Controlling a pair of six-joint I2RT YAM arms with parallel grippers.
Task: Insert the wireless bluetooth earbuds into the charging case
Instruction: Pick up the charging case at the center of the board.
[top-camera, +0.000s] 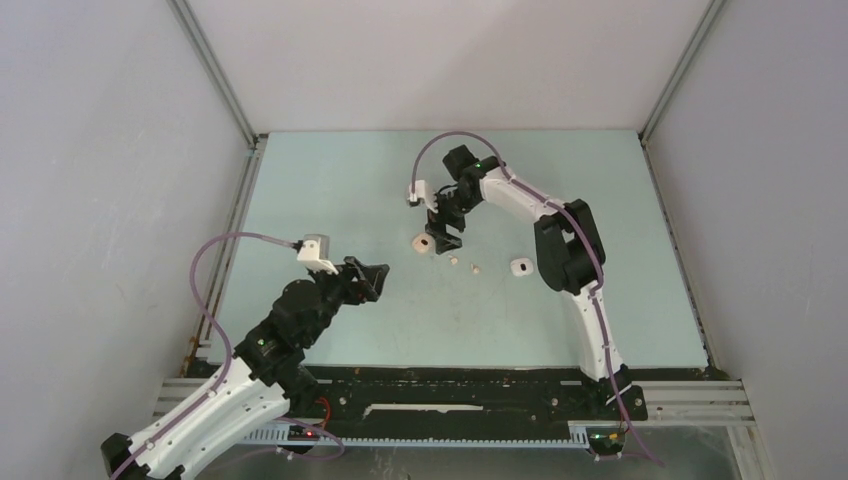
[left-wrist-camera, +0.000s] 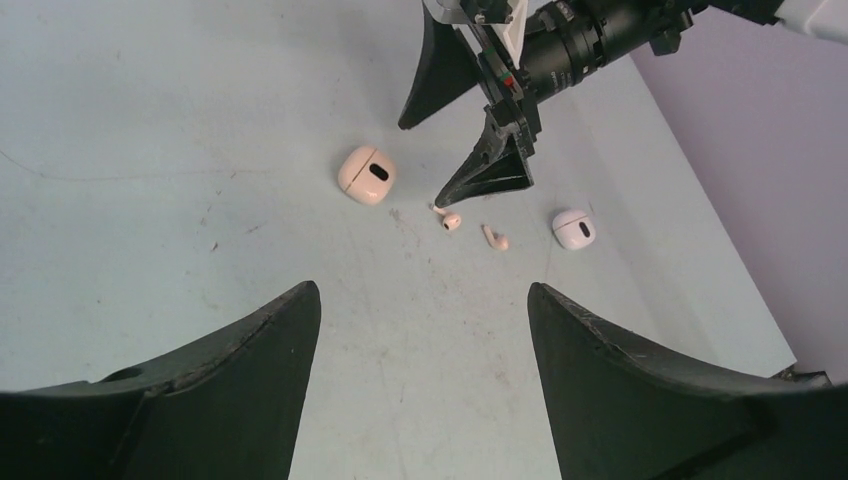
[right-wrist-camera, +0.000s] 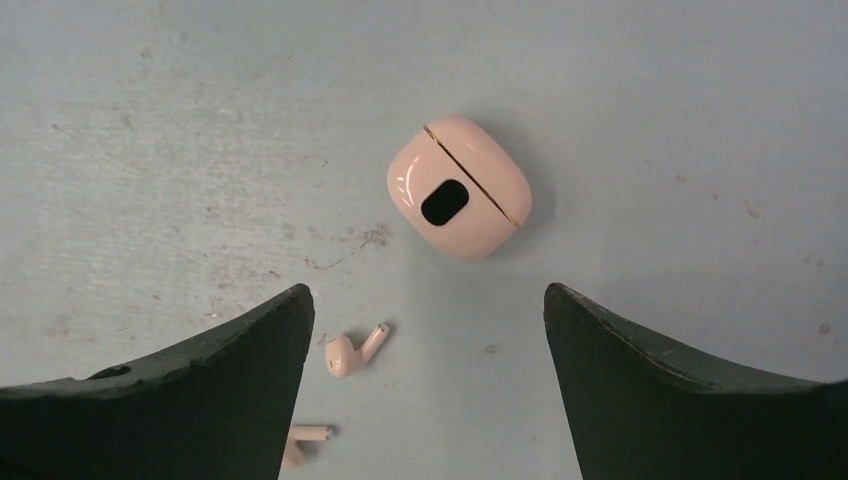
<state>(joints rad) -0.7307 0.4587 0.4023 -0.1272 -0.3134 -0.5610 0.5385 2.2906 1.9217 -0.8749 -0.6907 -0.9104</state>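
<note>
Two tan earbuds (top-camera: 453, 261) (top-camera: 476, 268) lie loose on the table between a shut tan charging case (top-camera: 423, 242) and a shut white case (top-camera: 519, 266). My right gripper (top-camera: 445, 238) hovers open just behind the tan case and the nearer bud. In the right wrist view the tan case (right-wrist-camera: 459, 186) lies ahead of the open right gripper (right-wrist-camera: 428, 300), one earbud (right-wrist-camera: 350, 352) lies by the left finger, and a second earbud (right-wrist-camera: 300, 440) is half hidden under that finger. My left gripper (left-wrist-camera: 424, 300) is open and empty, well short of the tan case (left-wrist-camera: 366, 175) and the buds (left-wrist-camera: 451, 221) (left-wrist-camera: 495, 238).
The white case (left-wrist-camera: 575, 229) sits to the right of the buds, close to the right arm's elbow (top-camera: 565, 245). Grey enclosure walls (top-camera: 120, 200) ring the pale blue table (top-camera: 330, 190). The right arm's fingers (left-wrist-camera: 495, 170) show in the left wrist view, above the buds.
</note>
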